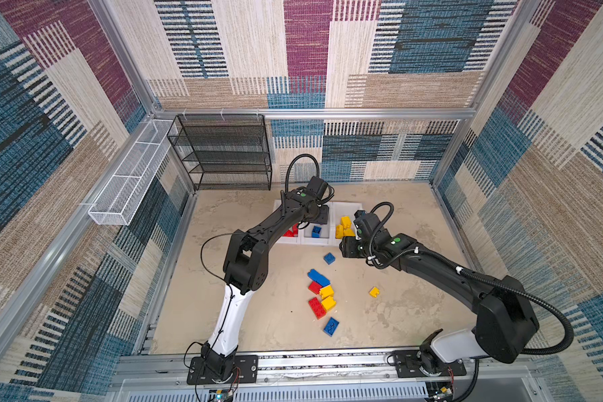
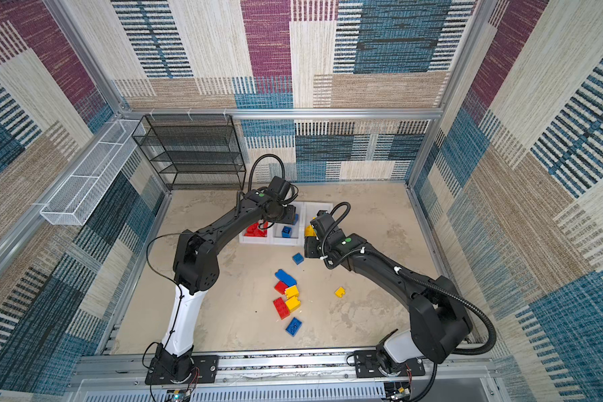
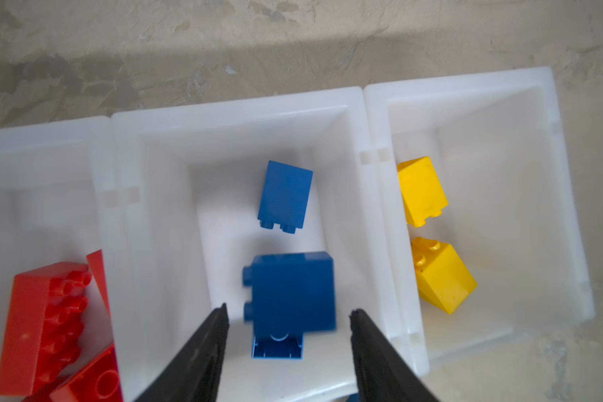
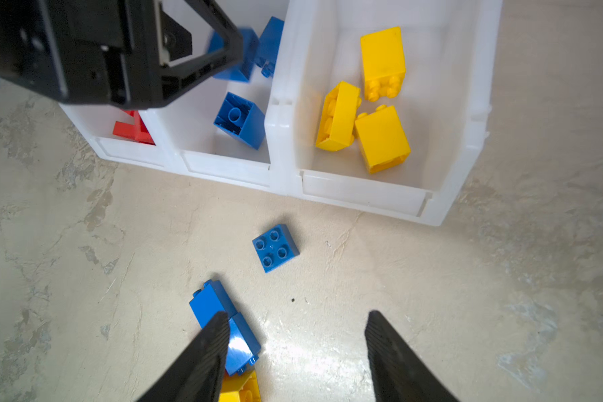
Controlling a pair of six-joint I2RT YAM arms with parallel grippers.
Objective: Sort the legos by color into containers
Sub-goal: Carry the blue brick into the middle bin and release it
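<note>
Loose legos (image 1: 322, 296): a red, blue and yellow heap on the floor, lower centre in both top views. One yellow brick (image 1: 374, 291) lies apart to its right.
Handling: judged light, rigid and smooth-sided. Pinch across two flat opposite sides, not over the studs, or it may slip.
Lone blue brick (image 4: 275, 247): studs up, mid-frame in the right wrist view, between the heap and the bins.
Right gripper (image 4: 298, 320): jaws spread with nothing between them, above the floor. One finger overlaps a blue oblong brick (image 4: 209, 302); they do not touch.
Containers (image 4: 362, 193): a row of three, with red left, blue middle and yellow right.
Left gripper (image 3: 288, 313): above the middle container (image 3: 230, 104), jaws spread, pads clear of the blurred blue brick (image 3: 293, 289), which is probably falling free.
</note>
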